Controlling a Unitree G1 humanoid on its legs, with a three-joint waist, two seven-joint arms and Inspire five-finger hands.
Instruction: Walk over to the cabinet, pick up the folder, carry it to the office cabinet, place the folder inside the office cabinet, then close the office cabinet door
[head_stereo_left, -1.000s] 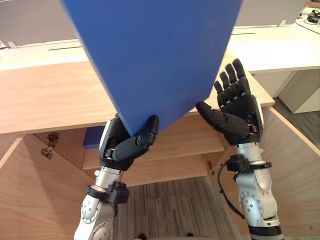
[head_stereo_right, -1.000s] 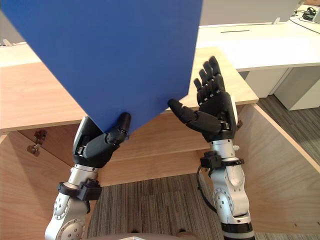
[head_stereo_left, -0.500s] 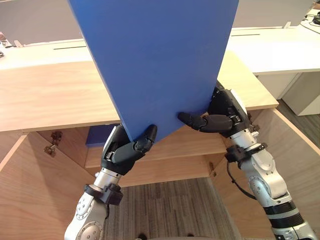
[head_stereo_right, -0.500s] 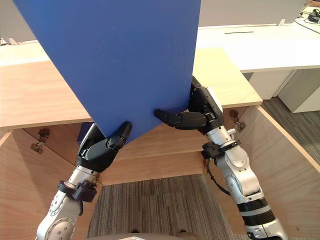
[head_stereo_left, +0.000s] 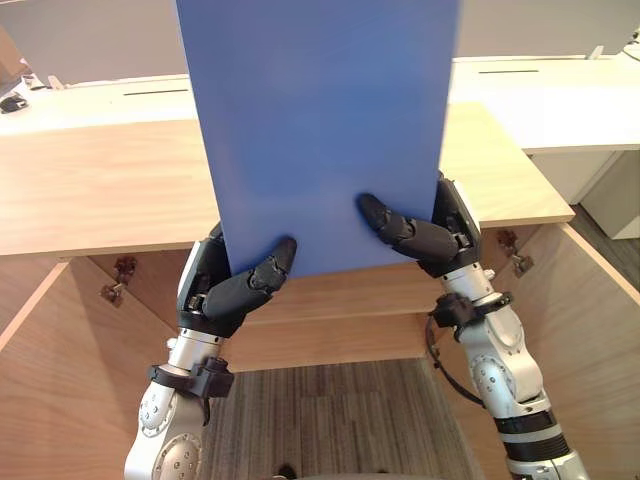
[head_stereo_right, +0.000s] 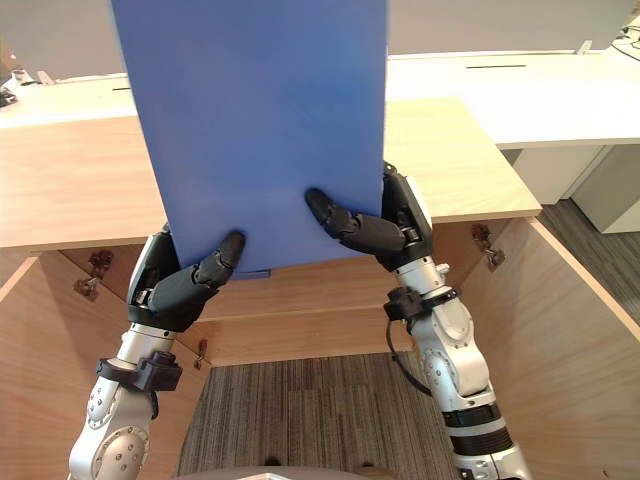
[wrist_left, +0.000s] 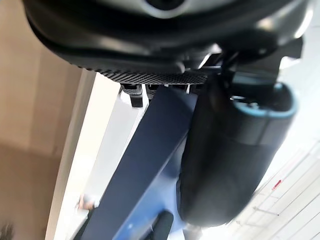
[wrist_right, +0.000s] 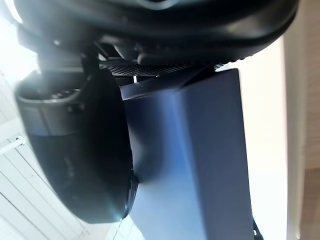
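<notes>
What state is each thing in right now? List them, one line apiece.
folder: held upright, off any surface, gripped near its lower edge by both hands.
left hand: shut on the folder, thumb across its front face.
right hand: shut on the folder, thumb across its front face.
office cabinet: open.
left door: swung out.
right door: swung out.
</notes>
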